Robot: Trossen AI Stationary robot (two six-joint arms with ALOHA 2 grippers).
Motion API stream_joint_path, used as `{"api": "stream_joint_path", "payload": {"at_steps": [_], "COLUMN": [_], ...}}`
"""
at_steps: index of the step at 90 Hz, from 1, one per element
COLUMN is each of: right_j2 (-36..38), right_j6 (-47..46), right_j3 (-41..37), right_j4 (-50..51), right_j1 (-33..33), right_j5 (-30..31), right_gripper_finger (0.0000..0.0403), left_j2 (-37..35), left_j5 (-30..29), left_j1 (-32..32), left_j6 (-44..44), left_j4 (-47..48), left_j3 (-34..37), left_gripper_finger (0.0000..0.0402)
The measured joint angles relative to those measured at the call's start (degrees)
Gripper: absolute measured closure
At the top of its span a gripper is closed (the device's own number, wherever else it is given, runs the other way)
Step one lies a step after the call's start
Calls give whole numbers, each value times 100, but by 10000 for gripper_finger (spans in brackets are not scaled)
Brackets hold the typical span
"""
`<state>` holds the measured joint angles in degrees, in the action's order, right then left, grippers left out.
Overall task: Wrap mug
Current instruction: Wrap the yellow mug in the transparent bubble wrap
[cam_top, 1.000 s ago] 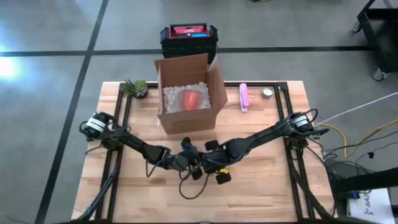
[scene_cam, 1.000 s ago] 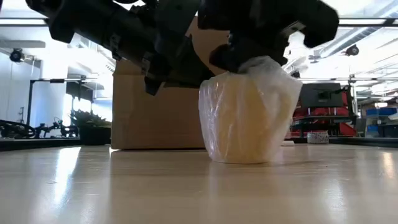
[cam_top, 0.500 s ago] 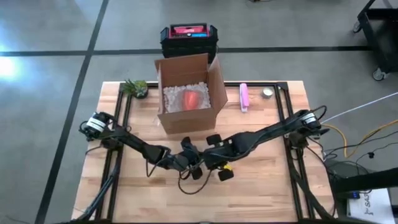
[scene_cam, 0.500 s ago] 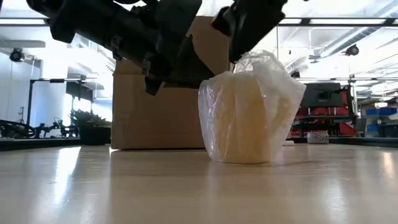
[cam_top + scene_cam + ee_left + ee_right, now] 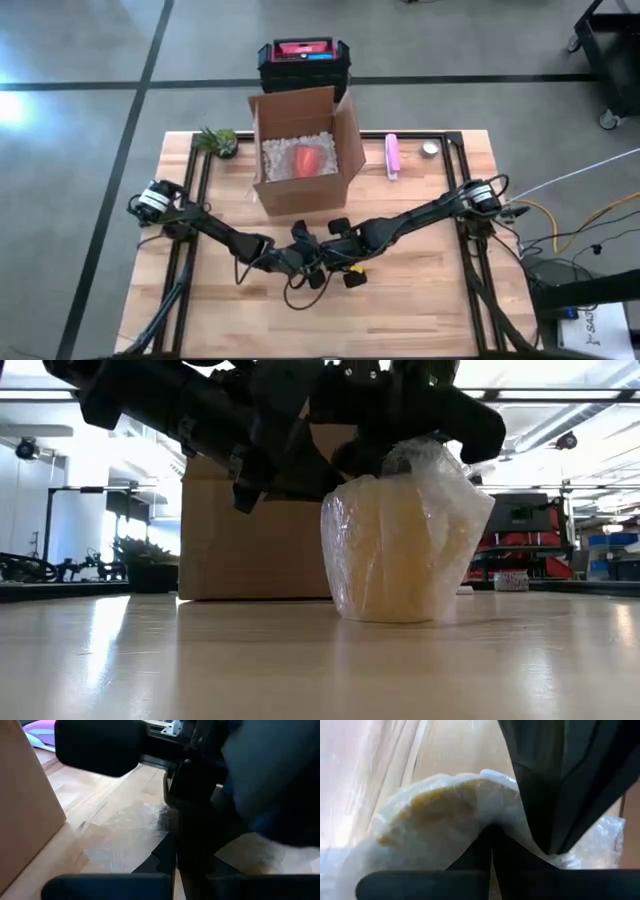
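Note:
A yellow mug stands upright on its base at the middle of the table, covered in clear bubble wrap that is bunched over its top. My right gripper sits on top of the mug with its fingers shut, pointing down into the bunched wrap. My left gripper is shut beside the mug's upper left side. A loose part of the wrap sticks out from the mug's upper part, above the table. My right gripper presses its shut fingertips from above into the wrap at the mug's mouth, denting it into a V. The mug stays upright on the table. My left gripper is next to the wrapped mug; whether it touches it I cannot tell, because the right arm hides that spot.
An open cardboard box with white filler and a red object stands behind the mug. A small plant is at the far left. A pink object and a small round thing are at the far right. A black-and-red case stands beyond the table.
My right gripper rose off the mug's top toward the far edge, and the bunched wrap puffed up. It then came back down onto the top. The mug has not moved.

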<state>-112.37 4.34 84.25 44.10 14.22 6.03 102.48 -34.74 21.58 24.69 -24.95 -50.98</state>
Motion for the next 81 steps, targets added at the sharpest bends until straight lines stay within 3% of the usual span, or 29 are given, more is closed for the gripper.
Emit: {"api": "stream_joint_path", "payload": {"at_steps": [23, 34, 41, 61, 75, 81], "right_j2": [997, 1227, 1189, 550, 168, 103], "right_j6": [-131, -396, -464, -316, -208, -157], "right_j3": [275, 215, 185, 125, 113, 108], "right_j4": [690, 755, 670, 394, 255, 196], "right_j1": [13, 17, 89, 192, 156, 110], "right_j5": [-137, -817, -1118, -1199, -490, -462], "right_gripper_finger": [403, 403, 403, 403, 403, 403], "left_j2": [0, 0, 0, 0, 0, 0], "left_j5": [-4, -6, -4, 37, 43, 42], "left_j1": [2, 2, 0, 2, 0, 0], "left_j6": [-1, -21, -22, -22, -19, -22], "left_j4": [5, 5, 7, -3, 4, 4], "left_j3": [1, 2, 2, 2, 2, 2], "left_gripper_finger": [402, 402, 402, 402, 402, 402]}}
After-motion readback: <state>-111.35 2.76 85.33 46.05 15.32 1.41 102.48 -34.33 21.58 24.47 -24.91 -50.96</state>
